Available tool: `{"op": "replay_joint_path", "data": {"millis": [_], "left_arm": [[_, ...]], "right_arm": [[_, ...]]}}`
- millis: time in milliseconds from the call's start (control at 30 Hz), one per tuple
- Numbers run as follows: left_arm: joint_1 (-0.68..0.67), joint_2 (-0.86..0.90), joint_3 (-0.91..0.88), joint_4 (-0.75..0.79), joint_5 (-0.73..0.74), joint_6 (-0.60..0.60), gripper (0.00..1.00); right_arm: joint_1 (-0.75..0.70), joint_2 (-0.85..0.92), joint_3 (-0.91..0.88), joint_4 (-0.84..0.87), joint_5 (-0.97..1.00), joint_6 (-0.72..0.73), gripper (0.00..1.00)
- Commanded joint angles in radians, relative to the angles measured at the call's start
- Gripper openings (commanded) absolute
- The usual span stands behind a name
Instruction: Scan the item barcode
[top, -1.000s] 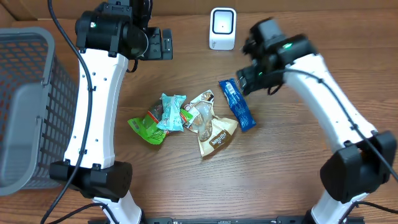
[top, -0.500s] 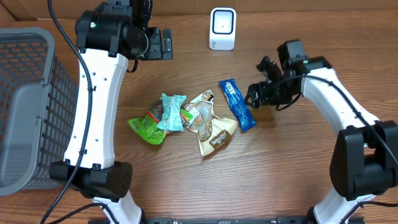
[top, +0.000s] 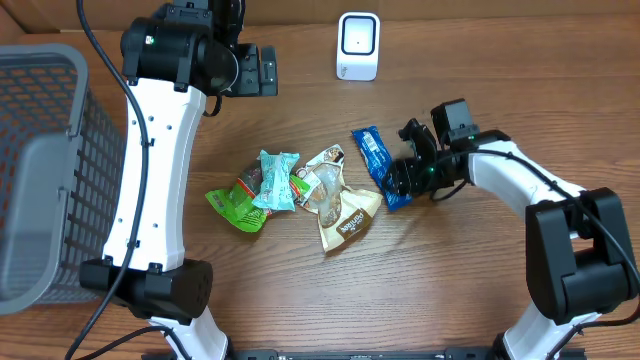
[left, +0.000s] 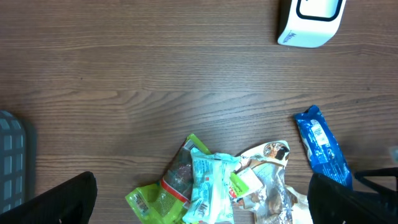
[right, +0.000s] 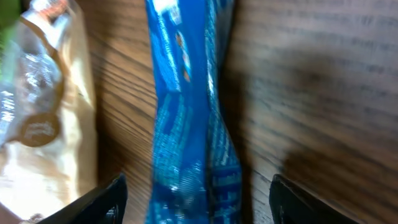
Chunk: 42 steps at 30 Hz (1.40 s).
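A blue snack packet lies flat on the wooden table, right of the pile of packets; it also shows in the left wrist view. My right gripper is low over its near end, open. In the right wrist view the blue packet runs between the two fingers of the right gripper with a gap on each side. The white scanner stands at the back of the table. My left gripper hangs high at the back left, open and holding nothing.
A pile lies mid-table: a green packet, a teal packet and a tan pouch with a clear window. A grey wire basket stands at the left edge.
My right arm has come down and slightly toward the front from near the scanner to the blue packet, its jaws narrowing a little. The left arm has stayed still.
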Motion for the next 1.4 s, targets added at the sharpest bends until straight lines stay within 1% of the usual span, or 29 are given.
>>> {"op": "replay_joint_path", "data": {"millis": [0,67,367,467,500,533,600,633,700,800,933,1033,1167,1367], "left_arm": [[0.003,0.013,0.003,0.001,-0.012,0.000,1.00],[0.003,0.013,0.003,0.001,-0.012,0.000,1.00],[0.004,0.013,0.003,0.001,-0.012,0.000,1.00],[0.004,0.013,0.003,0.001,-0.012,0.000,1.00],[0.004,0.013,0.003,0.001,-0.013,0.000,1.00],[0.004,0.013,0.003,0.001,-0.012,0.000,1.00],[0.004,0.013,0.003,0.002,-0.012,0.000,1.00],[0.004,0.013,0.003,0.001,-0.012,0.000,1.00],[0.004,0.013,0.003,0.001,-0.013,0.000,1.00],[0.004,0.013,0.003,0.001,-0.013,0.000,1.00],[0.003,0.013,0.003,0.001,-0.012,0.000,1.00],[0.003,0.013,0.003,0.001,-0.012,0.000,1.00],[0.004,0.013,0.003,0.001,-0.013,0.000,1.00],[0.003,0.013,0.003,0.001,-0.012,0.000,1.00]], "right_arm": [[0.003,-0.010,-0.037,0.029,0.011,0.013,0.74],[0.003,-0.010,-0.055,0.058,0.011,0.024,0.73],[0.039,-0.010,-0.111,0.163,0.013,0.032,0.61],[0.057,-0.010,-0.128,0.195,0.068,0.088,0.57],[0.063,-0.010,-0.134,0.200,0.093,0.105,0.54],[0.068,-0.010,-0.137,0.201,0.116,0.119,0.48],[0.070,-0.010,-0.137,0.191,0.145,0.141,0.29],[0.070,-0.010,-0.137,0.187,0.144,0.141,0.22],[0.067,-0.010,-0.136,0.180,0.143,0.166,0.13],[0.046,-0.011,-0.108,0.130,0.138,0.211,0.04],[0.016,-0.025,-0.005,-0.006,0.116,0.204,0.04],[0.013,-0.052,0.111,-0.132,0.123,0.139,0.04],[0.019,-0.078,0.296,-0.302,0.177,0.122,0.04],[0.051,-0.099,0.547,-0.492,0.248,0.017,0.04]]}}
